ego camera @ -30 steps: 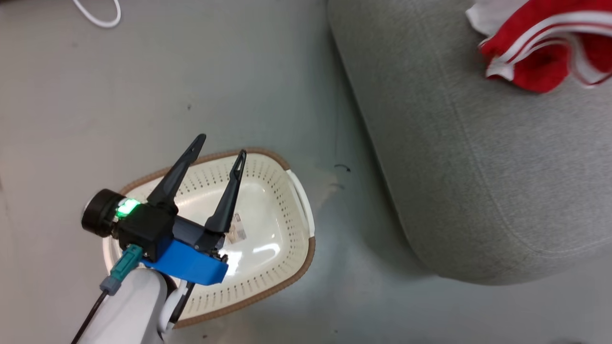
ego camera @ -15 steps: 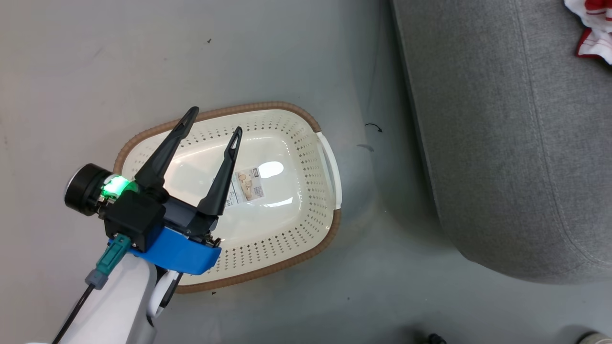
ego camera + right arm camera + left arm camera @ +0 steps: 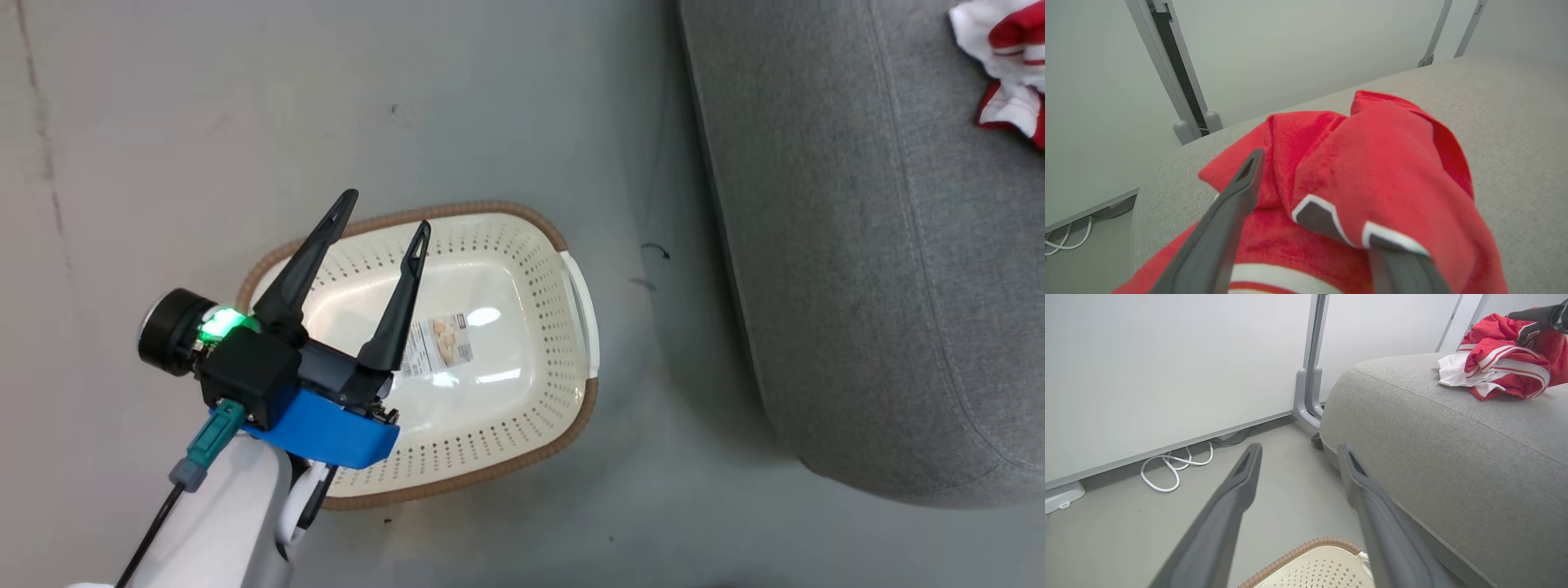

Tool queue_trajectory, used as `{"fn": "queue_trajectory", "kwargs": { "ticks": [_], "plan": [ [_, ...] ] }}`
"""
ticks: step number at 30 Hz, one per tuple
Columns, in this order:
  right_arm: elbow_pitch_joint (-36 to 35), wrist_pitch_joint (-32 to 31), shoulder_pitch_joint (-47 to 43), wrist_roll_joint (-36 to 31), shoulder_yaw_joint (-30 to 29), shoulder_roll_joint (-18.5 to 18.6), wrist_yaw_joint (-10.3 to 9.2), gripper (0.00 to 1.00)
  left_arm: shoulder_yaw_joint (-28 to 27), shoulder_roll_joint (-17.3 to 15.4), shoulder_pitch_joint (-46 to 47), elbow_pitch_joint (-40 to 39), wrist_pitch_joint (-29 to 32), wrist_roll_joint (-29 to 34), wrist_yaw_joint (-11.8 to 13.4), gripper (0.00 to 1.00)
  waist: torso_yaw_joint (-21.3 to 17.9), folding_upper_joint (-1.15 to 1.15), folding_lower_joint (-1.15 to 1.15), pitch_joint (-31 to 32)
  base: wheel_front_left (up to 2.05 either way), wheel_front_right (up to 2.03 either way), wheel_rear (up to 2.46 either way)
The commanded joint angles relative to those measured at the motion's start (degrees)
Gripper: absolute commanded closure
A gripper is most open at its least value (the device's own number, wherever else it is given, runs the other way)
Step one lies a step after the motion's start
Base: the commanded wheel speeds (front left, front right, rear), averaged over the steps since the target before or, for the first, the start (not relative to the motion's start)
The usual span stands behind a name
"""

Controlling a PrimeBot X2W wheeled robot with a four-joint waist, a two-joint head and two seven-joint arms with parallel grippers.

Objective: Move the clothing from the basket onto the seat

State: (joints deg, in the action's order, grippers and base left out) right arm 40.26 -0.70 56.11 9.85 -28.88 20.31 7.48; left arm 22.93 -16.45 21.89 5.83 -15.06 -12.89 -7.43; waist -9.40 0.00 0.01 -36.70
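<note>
Red clothing (image 3: 1372,163) is seen heaped on the grey seat (image 3: 857,286), draped over one finger of the spread right hand (image 3: 1314,192), by far the nearer; the left hand (image 3: 387,210), also spread and holding nothing, is held over the bare basket (image 3: 522,425), well apart.

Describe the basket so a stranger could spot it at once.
Start at the big grey seat; on the floor beside its rounded corner stands the basket. It is a cream oval with perforated sides, a brown woven-look rim and a paper label inside.
</note>
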Motion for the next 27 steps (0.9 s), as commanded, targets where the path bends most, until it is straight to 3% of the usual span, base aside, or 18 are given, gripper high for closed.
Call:
{"fn": "queue_trajectory", "kwargs": {
  "ticks": [1, 14, 27],
  "plan": [
    [0.33, 0.3, -1.35, -0.37, 1.6, -0.22, 0.03, 0.0, -0.64, 0.69, -0.46, 0.53, -0.17, -0.19, -0.04, 0.0, 0.7, 0.0, -0.01, 2.41, 0.0, 0.0, 0.0],
    [-2.29, 1.72, -14.78, -3.39, 6.67, -5.19, 0.03, 0.0, -2.82, 5.12, -6.13, 4.31, -0.17, -1.74, -0.04, 0.0, 2.31, 0.0, -0.01, 15.77, 0.0, 0.0, 0.0],
    [-13.63, 4.13, -29.88, -3.2, 13.19, -10.51, 0.03, 0.0, -7.12, 8.03, -12.86, 7.18, -0.17, -2.49, -0.04, 0.0, 3.68, 0.0, -0.01, 25.57, 0.0, 0.0, 0.0]
  ]
}}
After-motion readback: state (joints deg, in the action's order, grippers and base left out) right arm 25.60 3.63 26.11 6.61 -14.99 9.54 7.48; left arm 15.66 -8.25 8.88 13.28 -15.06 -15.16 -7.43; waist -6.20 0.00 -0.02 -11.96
